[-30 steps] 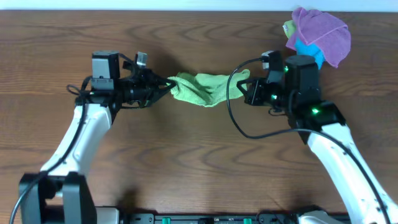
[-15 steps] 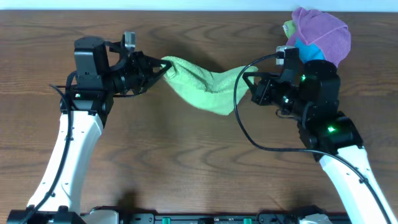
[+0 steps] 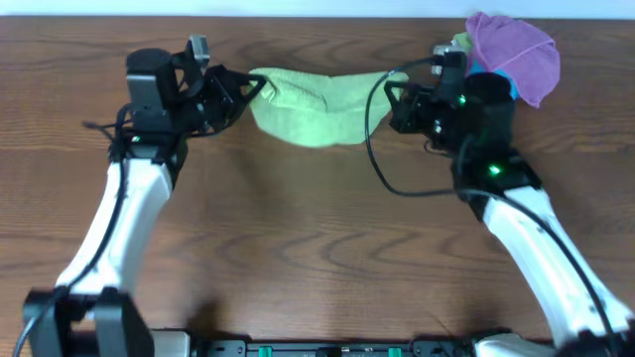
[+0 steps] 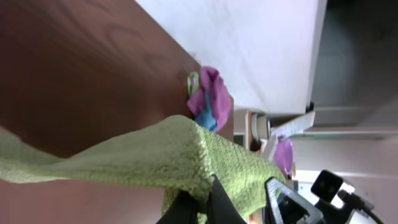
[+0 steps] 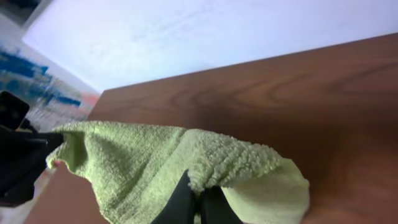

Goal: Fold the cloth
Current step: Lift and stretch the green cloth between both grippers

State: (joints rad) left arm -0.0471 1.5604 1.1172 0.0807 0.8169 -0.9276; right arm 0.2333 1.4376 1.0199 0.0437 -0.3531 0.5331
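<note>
Cloth: the green cloth [image 3: 316, 99] is held stretched between both arms over the far part of the table [image 3: 317, 248], sagging in the middle. Contact with the wood cannot be told.
Left gripper [image 3: 260, 91]: clenched on the cloth's left end.
Right gripper [image 3: 394, 94]: clenched on the right end.
Handling: the cloth is judged light, soft and limp. Draping and bunching are expected, slipping is not.
Hold: corners at the hem are judged best.
Nearby: a cloth pile [image 3: 511, 50] is seen far right.
</note>
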